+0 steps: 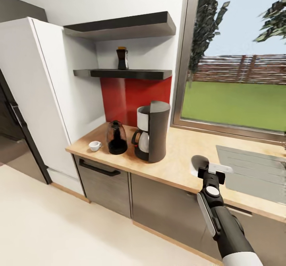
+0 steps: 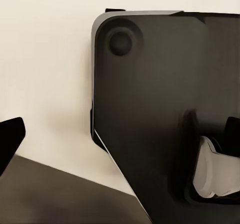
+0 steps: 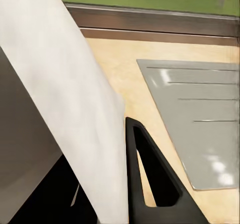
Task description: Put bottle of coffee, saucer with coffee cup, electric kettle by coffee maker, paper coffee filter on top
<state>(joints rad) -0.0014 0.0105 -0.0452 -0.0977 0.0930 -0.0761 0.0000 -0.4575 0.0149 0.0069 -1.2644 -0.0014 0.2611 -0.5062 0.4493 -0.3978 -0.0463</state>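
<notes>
Two shelves (image 1: pixel 123 73) are seen on the wall above the wooden bench (image 1: pixel 174 159), and the bottle of coffee (image 1: pixel 122 58) is stood upright on the lower one. On the bench beneath, the coffee maker (image 1: pixel 153 132) is set against the red back panel (image 1: pixel 127 95). The kettle (image 1: pixel 117 137) is stood just beside the coffee maker, on the side of the white cabinet (image 1: pixel 43 95), and the small white cup (image 1: pixel 95 145) is placed beside the kettle, near the bench's edge.

The right claw (image 1: pixel 210 170) is held over the bench between the coffee maker and the sink (image 1: pixel 254 170), well apart from both the kettle and the cup. A white paper coffee filter is gripped in it; in the right wrist view the filter (image 3: pixel 70 93) is seen as a broad white sheet pressed against one dark finger (image 3: pixel 150 174), so the claw is closed on the filter. The filter is thus carried at the claw itself, beside the sink's grey draining board (image 3: pixel 200 119) and below the window (image 1: pixel 238 59).

In the left wrist view a dark rounded panel (image 2: pixel 165 108) of the robot is seen against a pale floor. The left claw's state cannot be told from this.
</notes>
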